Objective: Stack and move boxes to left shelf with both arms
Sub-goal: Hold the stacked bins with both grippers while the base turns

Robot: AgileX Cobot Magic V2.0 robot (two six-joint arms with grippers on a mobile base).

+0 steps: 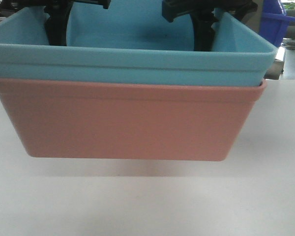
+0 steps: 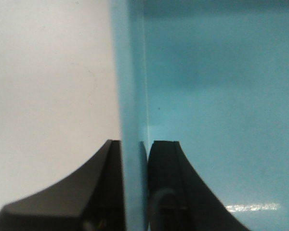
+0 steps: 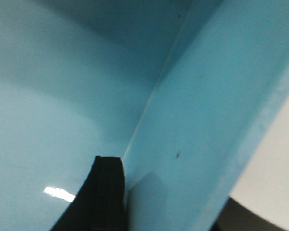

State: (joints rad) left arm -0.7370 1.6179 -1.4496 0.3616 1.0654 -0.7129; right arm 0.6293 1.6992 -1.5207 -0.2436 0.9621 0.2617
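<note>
Nested in the lower tub (image 1: 128, 123), the upper tub (image 1: 137, 64), over the tabletop (image 1: 147, 206); crate (image 1: 278, 22) behind, right.

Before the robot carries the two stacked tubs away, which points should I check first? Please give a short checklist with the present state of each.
1. Blue tub sits inside the pink tub, rims together: ok.
2. Left gripper shut on the blue tub's wall, one finger on each side: ok.
3. Right gripper shut on the opposite wall: ok, though its outer finger barely shows.
4. Stack clear of the table, with a shadow under it: ok.
5. Pink tub secured to the blue tub: cannot tell; no finger is seen gripping it.
6. Way to the shelf free: cannot tell; the shelf is not in view.
</note>
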